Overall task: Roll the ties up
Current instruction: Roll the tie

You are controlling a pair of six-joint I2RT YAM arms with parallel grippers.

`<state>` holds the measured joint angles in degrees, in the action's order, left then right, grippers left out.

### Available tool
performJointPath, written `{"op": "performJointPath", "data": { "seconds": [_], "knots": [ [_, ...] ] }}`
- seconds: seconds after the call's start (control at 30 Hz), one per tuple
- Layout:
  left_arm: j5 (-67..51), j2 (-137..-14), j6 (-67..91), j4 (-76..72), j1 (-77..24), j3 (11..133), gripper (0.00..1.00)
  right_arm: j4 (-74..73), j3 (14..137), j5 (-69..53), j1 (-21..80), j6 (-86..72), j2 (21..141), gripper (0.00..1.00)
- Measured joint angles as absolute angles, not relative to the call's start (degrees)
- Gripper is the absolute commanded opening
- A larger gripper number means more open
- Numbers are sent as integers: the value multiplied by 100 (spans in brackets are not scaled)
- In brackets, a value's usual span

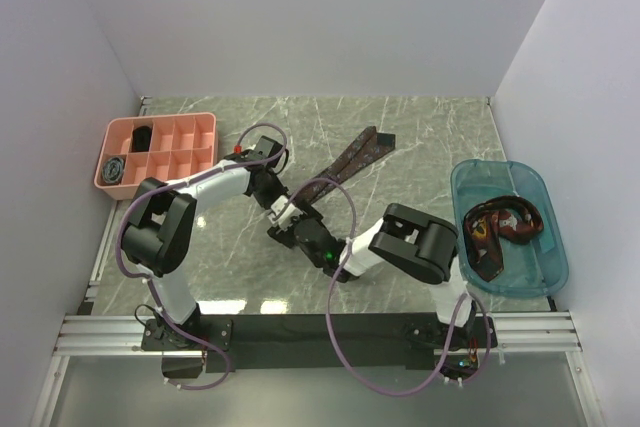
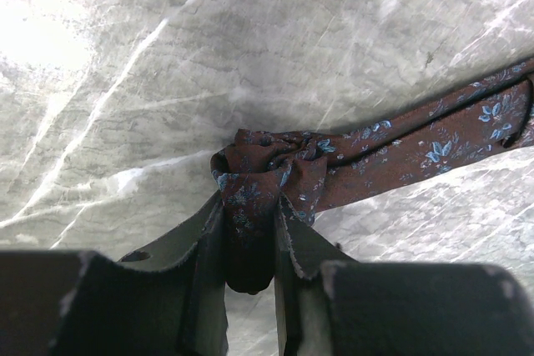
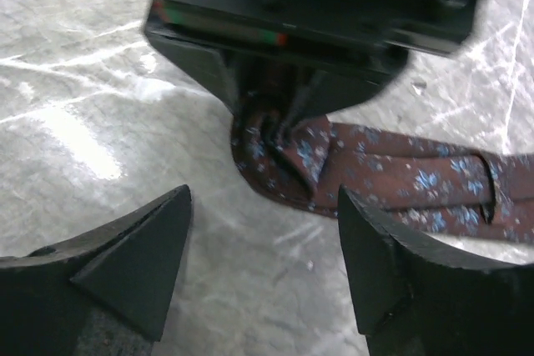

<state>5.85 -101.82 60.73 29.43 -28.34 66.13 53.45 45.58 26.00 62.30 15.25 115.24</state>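
Left tool [image 2: 249, 235] is pinching the bunched end of the tie [image 2: 400, 152], and the fabric is crumpling into folds between its fingers. Right tool [image 3: 263, 243] is standing spread just beside that bunch, holding nothing. The tie is maroon-brown with small blue flowers. It is lying on the tabletop [image 1: 420, 137], running as a flat strip from the left tool toward the far right. More ties [image 1: 500, 232] are lying tangled in the blue bin [image 1: 540, 267].

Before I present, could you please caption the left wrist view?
Left claw pinches the bunched end of the maroon tie.
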Motion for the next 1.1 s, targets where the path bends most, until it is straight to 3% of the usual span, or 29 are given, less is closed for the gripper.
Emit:
{"op": "performJointPath", "data": {
  "seconds": [0.13, 0.37, 0.83, 1.1],
  "knots": [
    [582, -10180, 6064, 2991, -2834, 6624, 1, 5566, 4711, 2663, 6278, 1780, 11789, 74],
    [484, -10165, 6010, 3055, -2834, 6624, 1, 6047, 4781, 2814, 6320, 2029, 12103, 57],
    [276, -9900, 5774, 3389, -2834, 6469, 1, 6128, 4917, 3166, 6539, 2206, 12221, 65],
    [134, -9795, 5765, 3398, -2853, 6309, 1, 6123, 5105, 3398, 6650, 2307, 12359, 59]
  ]
}}
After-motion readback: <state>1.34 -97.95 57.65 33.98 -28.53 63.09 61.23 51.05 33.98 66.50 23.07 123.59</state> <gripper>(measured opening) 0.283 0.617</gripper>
